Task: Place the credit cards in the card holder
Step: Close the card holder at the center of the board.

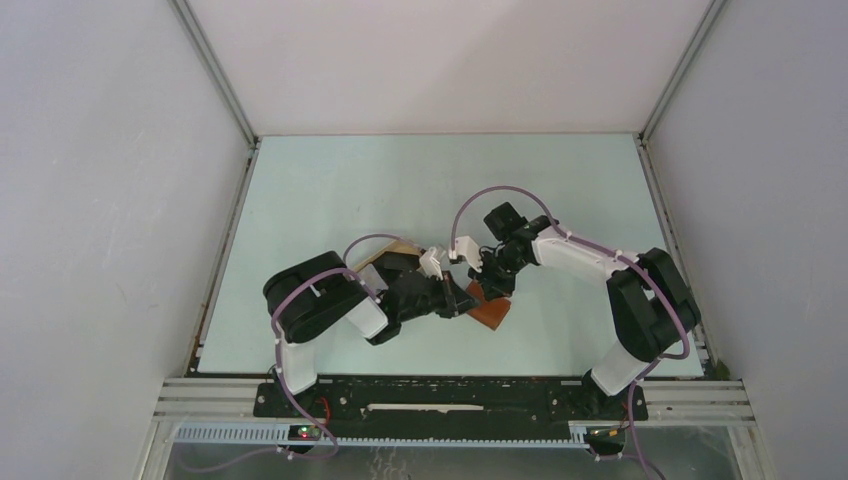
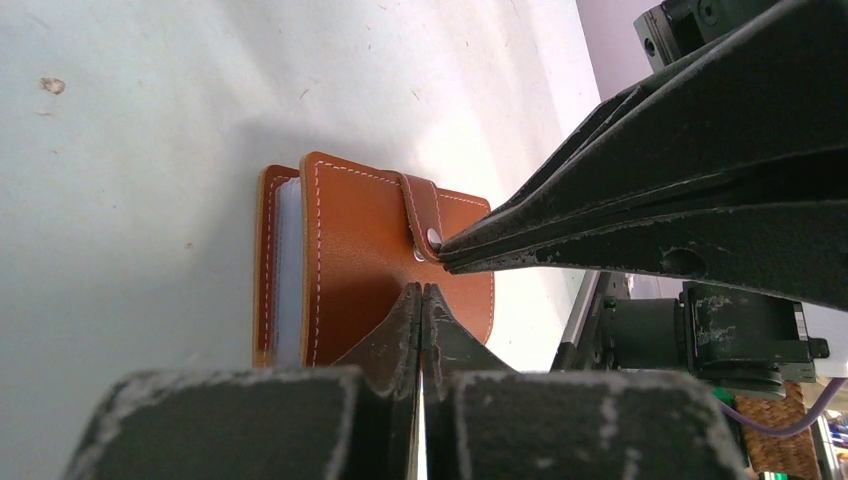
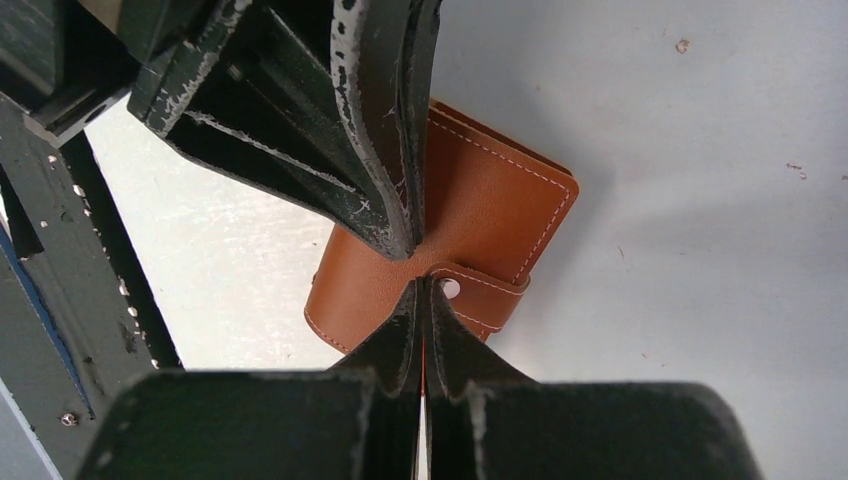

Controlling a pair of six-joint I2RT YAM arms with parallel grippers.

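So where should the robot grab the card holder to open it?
Probably by the strap. The card holder lies flat and closed on the table, so its smooth cover gives nothing to pinch. The strap folds over one edge and ends at the stud. Come in low from the cover's middle, pinch that loose end, and pull up.

From above, my arms [image 1: 410, 297] cover most of the wallet [image 1: 492, 316]; one corner shows. On the left wrist camera I can't tell whether the pale edges [image 2: 287, 270] between its covers are cards. The woven tray [image 2: 775, 445] is cut off there.
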